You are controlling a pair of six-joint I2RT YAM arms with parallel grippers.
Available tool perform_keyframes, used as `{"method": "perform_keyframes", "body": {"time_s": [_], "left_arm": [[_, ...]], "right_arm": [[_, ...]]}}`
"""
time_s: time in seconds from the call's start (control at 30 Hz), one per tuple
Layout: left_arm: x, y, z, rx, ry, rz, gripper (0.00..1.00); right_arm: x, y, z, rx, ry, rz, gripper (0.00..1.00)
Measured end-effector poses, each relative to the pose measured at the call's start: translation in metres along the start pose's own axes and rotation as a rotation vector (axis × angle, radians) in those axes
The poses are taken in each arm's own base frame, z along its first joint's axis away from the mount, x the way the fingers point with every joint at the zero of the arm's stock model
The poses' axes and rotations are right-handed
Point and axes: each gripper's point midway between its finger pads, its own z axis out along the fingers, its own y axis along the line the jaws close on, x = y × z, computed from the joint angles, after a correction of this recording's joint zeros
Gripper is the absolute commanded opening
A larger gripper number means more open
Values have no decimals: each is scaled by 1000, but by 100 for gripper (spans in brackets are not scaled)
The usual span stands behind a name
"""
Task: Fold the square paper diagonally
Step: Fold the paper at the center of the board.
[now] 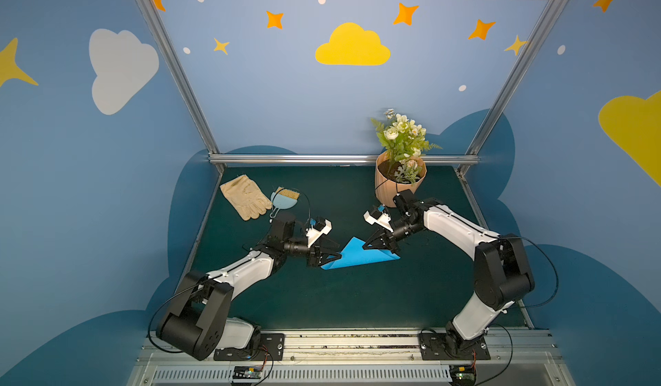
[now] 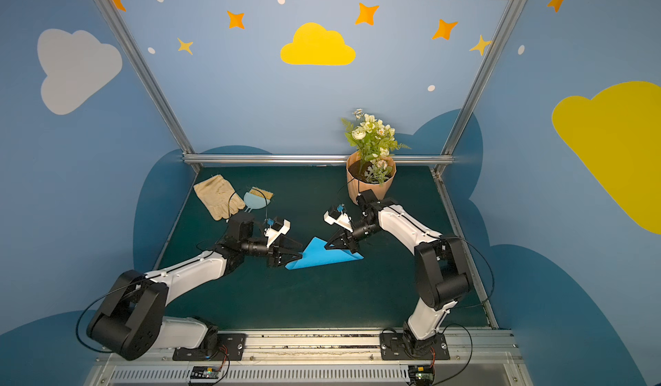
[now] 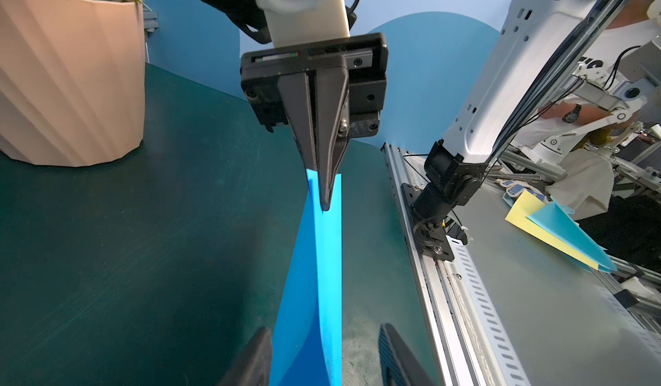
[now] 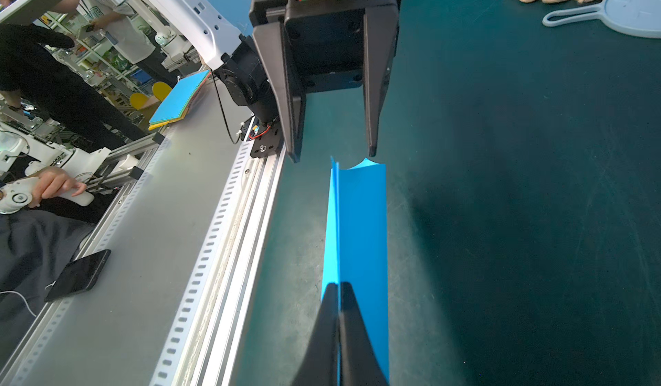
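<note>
Folded square paper [image 1: 357, 257] mid-frame above the desk [image 1: 322, 295].
The right fingers [image 3: 329, 134] pinch one end; the left fingers [image 4: 375, 80] stand parted astride the other; bare desk lower down.

The square paper [image 1: 357, 257] lies mid-table [image 1: 322, 295], between left gripper [image 1: 338, 252] and right gripper [image 1: 365, 247]. Behind left, a glove [image 1: 245, 196] with a dustpan [image 1: 282, 202] just beside it; behind right, the flowerpot [image 1: 390, 187].
</note>
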Motion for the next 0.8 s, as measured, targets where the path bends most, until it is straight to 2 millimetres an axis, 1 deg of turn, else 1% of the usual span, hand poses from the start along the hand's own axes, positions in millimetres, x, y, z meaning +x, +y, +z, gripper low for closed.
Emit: {"method": "perform_keyframes", "body": {"time_s": [0.13, 0.27, 0.4, 0.57, 0.8], "left_arm": [[4, 6, -1, -36, 11, -5, 49], [6, 14, -9, -90, 8, -8, 47], [4, 17, -14, -117, -1, 3, 46], [5, 14, -10, -103, 5, 2, 47], [19, 15, -1, -83, 37, -26, 45]], "right_arm": [[0, 0, 0, -1, -2, -1, 0], [-1, 0, 0, -2, -3, -2, 0], [-1, 1, 0, -5, -7, -8, 0], [-1, 1, 0, -6, -8, -13, 0], [-2, 2, 1, -12, -12, -17, 0]]}}
